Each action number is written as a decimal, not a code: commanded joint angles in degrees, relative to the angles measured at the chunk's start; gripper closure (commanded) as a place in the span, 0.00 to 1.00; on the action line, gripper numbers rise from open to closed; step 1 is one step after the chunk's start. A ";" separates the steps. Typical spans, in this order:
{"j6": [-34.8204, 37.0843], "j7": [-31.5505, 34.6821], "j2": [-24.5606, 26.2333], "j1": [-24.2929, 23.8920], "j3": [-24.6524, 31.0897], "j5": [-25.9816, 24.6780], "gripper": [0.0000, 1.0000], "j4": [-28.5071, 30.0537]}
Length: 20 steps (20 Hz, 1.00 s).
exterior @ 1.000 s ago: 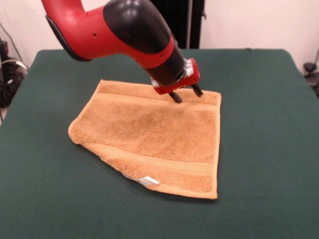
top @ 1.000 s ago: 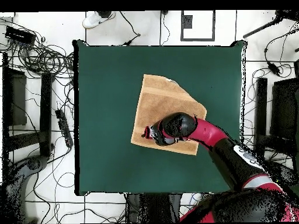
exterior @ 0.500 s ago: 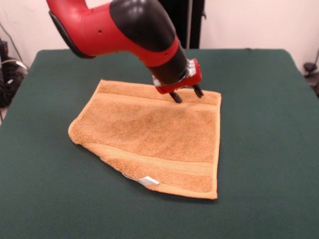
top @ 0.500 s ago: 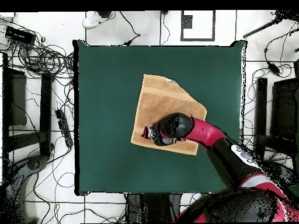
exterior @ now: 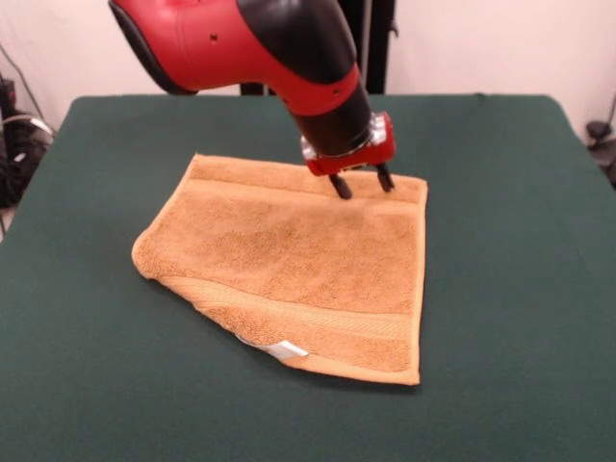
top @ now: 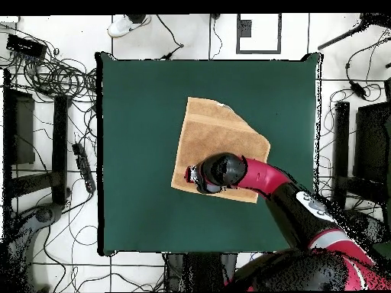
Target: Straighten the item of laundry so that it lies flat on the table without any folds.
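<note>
In the front view, the towel (exterior: 294,267) is seen on the table (exterior: 510,289) with its near left corner folded under, beside the white tag (exterior: 282,350). The gripper (exterior: 363,184) is held over the far edge, jaws spread. In the overhead view, the gripper (top: 195,177) is largely hidden. The folded corner should be pinched and drawn outward.

A white shoe (top: 124,27) rests on the pale tiled floor (top: 191,34) past the far side. Tangled black cables (top: 53,76) sprawl along one side, and a dark square frame (top: 257,34) sits nearby.
</note>
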 commanded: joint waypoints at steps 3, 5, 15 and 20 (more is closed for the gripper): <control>-16.21 -0.80 18.00 1.17 3.05 -5.70 0.00 -3.24; -15.41 -2.26 16.40 1.43 2.50 -7.27 0.00 -5.57; -14.16 -0.87 13.23 2.37 0.23 -7.06 0.00 -15.61; -13.17 -1.20 17.28 1.93 -0.09 -7.14 0.00 -20.59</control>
